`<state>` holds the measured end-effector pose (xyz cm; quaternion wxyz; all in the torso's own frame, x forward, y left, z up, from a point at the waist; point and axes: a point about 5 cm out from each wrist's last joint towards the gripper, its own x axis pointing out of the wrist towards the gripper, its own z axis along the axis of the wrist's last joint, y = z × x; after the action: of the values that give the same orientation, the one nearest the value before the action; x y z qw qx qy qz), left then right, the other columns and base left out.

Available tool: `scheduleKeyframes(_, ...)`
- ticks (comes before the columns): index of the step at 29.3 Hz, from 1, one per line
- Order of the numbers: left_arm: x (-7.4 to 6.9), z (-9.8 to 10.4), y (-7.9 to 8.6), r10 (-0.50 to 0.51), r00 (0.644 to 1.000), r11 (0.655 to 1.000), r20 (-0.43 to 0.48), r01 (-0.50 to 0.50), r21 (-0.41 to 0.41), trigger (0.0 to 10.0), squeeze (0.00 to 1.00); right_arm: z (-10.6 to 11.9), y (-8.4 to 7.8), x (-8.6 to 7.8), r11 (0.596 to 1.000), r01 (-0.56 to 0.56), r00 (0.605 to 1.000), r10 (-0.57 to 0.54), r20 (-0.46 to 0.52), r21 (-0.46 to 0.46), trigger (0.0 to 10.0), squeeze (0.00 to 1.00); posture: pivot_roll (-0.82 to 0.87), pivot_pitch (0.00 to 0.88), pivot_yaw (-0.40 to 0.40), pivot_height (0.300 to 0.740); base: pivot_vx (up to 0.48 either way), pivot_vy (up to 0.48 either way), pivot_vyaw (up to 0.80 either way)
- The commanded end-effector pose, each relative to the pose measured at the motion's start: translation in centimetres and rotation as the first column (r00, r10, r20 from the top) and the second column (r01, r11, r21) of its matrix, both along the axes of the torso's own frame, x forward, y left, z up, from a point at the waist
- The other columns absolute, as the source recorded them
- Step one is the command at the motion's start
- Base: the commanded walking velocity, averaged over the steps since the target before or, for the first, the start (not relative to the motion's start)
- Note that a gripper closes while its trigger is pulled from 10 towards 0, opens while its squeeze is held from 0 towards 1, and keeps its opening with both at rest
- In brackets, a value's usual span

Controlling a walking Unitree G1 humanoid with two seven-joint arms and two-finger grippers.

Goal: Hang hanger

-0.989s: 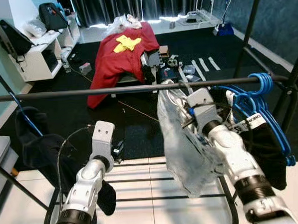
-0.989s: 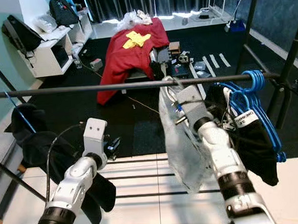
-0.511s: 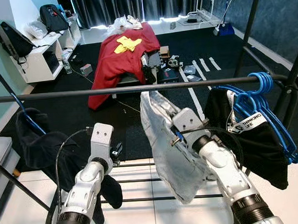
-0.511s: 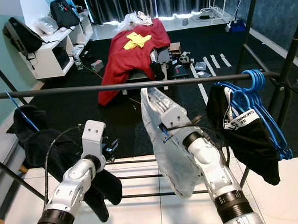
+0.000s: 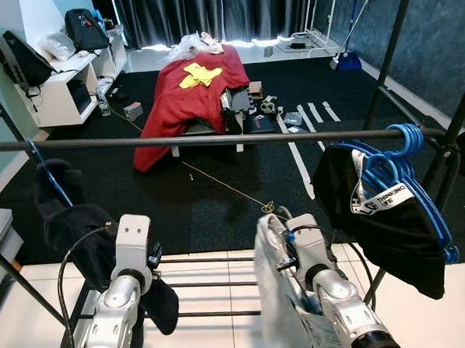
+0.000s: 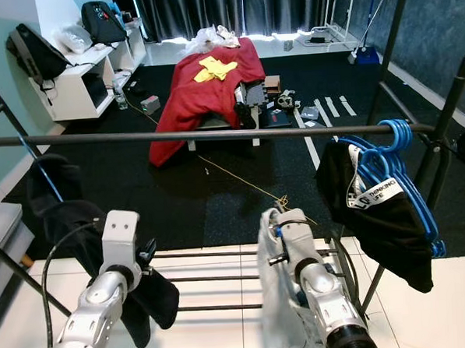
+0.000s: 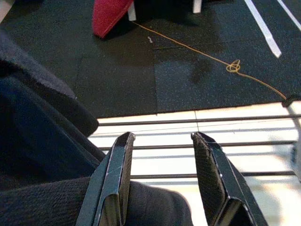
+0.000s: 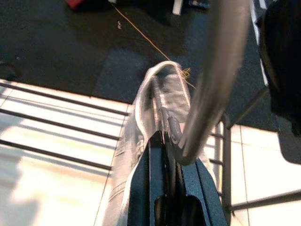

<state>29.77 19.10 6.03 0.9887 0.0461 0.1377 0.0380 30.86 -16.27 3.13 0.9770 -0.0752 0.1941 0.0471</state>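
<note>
My right gripper (image 8: 165, 136) is shut on a hanger whose grey metal hook (image 8: 214, 75) curves up past the fingers. A pale grey garment (image 5: 279, 296) hangs from that hanger. In the eye views the right gripper (image 5: 288, 244) holds it low, well below the black rail (image 5: 176, 140) and above the rack's lower bars. My left gripper (image 7: 162, 137) is open with nothing between its fingers. It hovers low at the left (image 5: 153, 260), next to a dark garment (image 5: 67, 218) that hangs from a blue hanger on the rail.
Several blue hangers (image 5: 395, 146) with a black garment (image 5: 388, 232) crowd the rail's right end by the rack's upright (image 5: 458, 127). Lower bars (image 5: 215, 284) cross over white tiles. Beyond lie a red-draped bench (image 5: 189, 90), a yellow cord (image 5: 233, 191) and a white shelf (image 5: 57, 97).
My right arm has come down and back from the rail, bringing the hanger and grey garment low in front of me. The left arm has sunk a little, gripper still open.
</note>
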Motion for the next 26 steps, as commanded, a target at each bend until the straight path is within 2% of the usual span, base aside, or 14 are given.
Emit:
scheduleKeyframes(1, -0.5, -0.8, 0.4, 0.028, 0.999, 0.999, -0.031, -0.029, -0.021, 10.0, 0.0, 0.5, 0.3, 0.6, 0.999, 0.029, 0.999, -0.029, 0.024, 0.03, 10.0, 0.0, 0.05, 0.0, -0.038, 0.74, 0.0, 0.0, 0.0)
scheduleKeyframes(4, -0.5, -1.5, -0.2, 0.023, 0.998, 0.999, -0.056, -0.026, -0.044, 10.0, 0.0, 0.4, 1.2, 0.9, 1.0, -0.005, 1.0, 0.005, 0.015, 0.013, 10.0, 0.0, 0.08, 0.012, -0.045, 0.74, 0.0, 0.0, 0.0)
scheduleKeyframes(9, -0.7, -1.4, -0.9, -0.003, 0.999, 1.0, -0.051, 0.001, -0.025, 10.0, 0.0, -0.2, 1.5, 0.4, 1.0, -0.02, 1.0, 0.02, -0.003, 0.014, 10.0, 0.0, 0.09, 0.03, -0.042, 0.74, 0.0, 0.0, 0.0)
scheduleKeyframes(12, -1.0, -1.4, -1.4, -0.051, 0.997, 0.999, -0.054, 0.05, -0.003, 10.0, 0.0, -1.2, 1.3, -0.6, 1.0, 0.008, 1.0, -0.007, -0.028, 0.026, 10.0, 0.0, 0.05, 0.037, -0.003, 0.74, 0.0, 0.0, 0.0)
scheduleKeyframes(17, -0.7, -1.1, -1.9, -0.088, 0.995, 0.996, -0.044, 0.089, 0.0, 10.0, 0.0, -1.7, 0.9, -1.1, 0.998, 0.049, 0.998, -0.048, -0.038, 0.043, 10.0, 0.0, 0.05, 0.03, 0.0, 0.74, 0.0, 0.0, 0.0)
scheduleKeyframes(20, 0.0, -0.2, -2.5, -0.101, 0.995, 0.995, -0.011, 0.1, -0.012, 10.0, 0.0, -2.1, 0.5, -1.2, 0.996, 0.07, 0.996, -0.068, -0.052, 0.053, 10.0, 0.0, 0.07, 0.027, 0.011, 0.74, 0.0, 0.289, 0.0)
scheduleKeyframes(26, 0.3, 0.5, -2.8, -0.12, 0.993, 0.993, 0.013, 0.12, -0.021, 10.0, 0.0, -1.5, 1.1, -0.6, 0.997, 0.05, 0.998, -0.048, -0.031, 0.063, 10.0, 0.0, 0.06, 0.031, 0.004, 0.74, 0.0, 0.423, 0.0)
